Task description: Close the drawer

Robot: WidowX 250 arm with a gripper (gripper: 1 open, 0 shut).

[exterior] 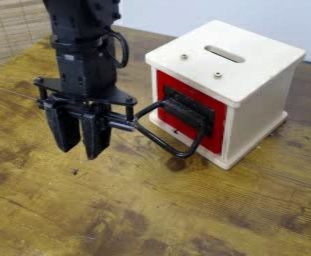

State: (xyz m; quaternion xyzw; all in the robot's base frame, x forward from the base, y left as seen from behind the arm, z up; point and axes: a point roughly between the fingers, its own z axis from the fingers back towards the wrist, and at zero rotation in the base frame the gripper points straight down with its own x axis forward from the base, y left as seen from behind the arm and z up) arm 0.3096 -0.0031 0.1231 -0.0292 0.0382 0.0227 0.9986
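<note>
A white box [231, 60] with a red front stands on the wooden table. Its drawer [187, 112] is the red face with a dark panel on it and looks shut. A black loop handle [169, 135] sticks out from the drawer toward the left. My black gripper [78, 150] hangs with its fingers pointing down, just left of the handle. Its fingers [63, 130] stand close together with nothing between them. A side part of the gripper is next to the handle loop; I cannot tell whether they touch.
The wooden table [144, 215] stretches in front of and to the left of the box. A woven blind [11, 35] shows at the far left. A slot and two screws sit on the box's top.
</note>
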